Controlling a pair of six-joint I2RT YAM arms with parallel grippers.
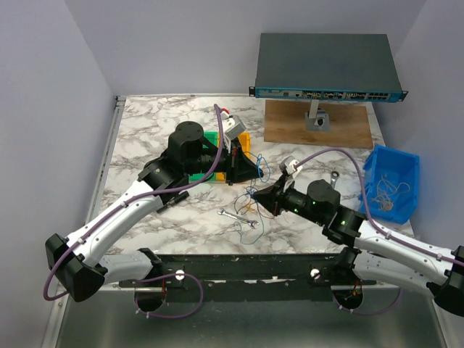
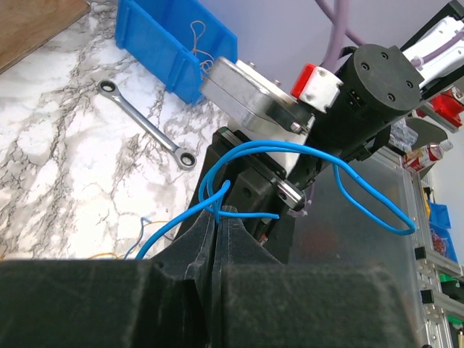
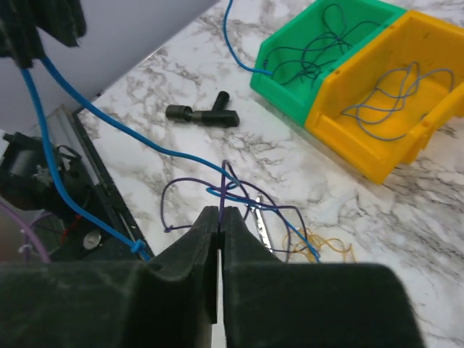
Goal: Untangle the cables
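Observation:
The cables (image 1: 251, 206) are a loose bunch of thin wires held up in the air at my two grippers. My left gripper (image 1: 246, 168) is shut, its tips (image 2: 218, 209) pinching a bright blue cable (image 2: 275, 143) lifted off the table. That cable loops upward in front of the right arm's wrist. My right gripper (image 1: 256, 194) is just below and right of the left one. Its jaws (image 3: 220, 212) are shut on a purple cable (image 3: 224, 185) at the knot, where the blue cable (image 3: 109, 121) crosses it. A yellowish strand (image 3: 326, 243) lies beside the knot.
A green bin (image 3: 279, 83) and a yellow bin (image 3: 348, 145) holding wires stand behind the left gripper. A blue bin (image 1: 395, 154) sits at the right. One wrench (image 1: 238, 217) lies below the bunch, another (image 1: 335, 177) near the blue bin. A network switch (image 1: 326, 69) on a wooden board (image 1: 290, 130) is at the back.

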